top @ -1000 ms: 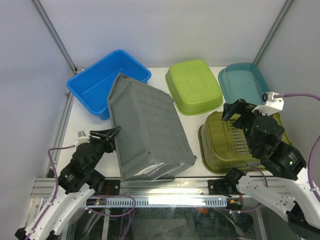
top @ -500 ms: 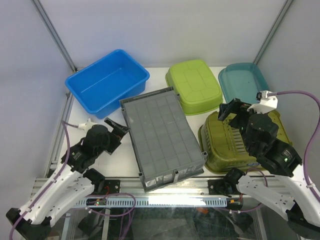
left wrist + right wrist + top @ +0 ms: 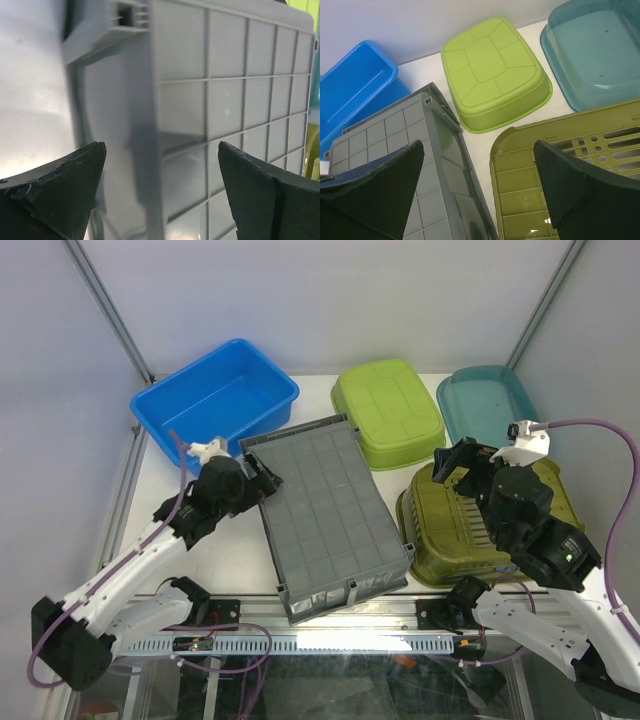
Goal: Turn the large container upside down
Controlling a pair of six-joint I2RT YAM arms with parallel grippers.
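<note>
Left jaws apart astride the large container's (image 3: 325,505) left edge; right jaws agape over olive basket (image 3: 445,530).

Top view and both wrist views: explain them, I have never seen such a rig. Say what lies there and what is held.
Two robot arms are bolted at the table's near edge. The top view looks down from behind them; each wrist view looks out between one arm's fingers. On the table: a grey crate, grid underside up, a blue tub, an upturned lime tub, a teal tub, an olive basket. The left end effector is open beside the crate, the right end effector open above the basket. Nothing is held.
</note>
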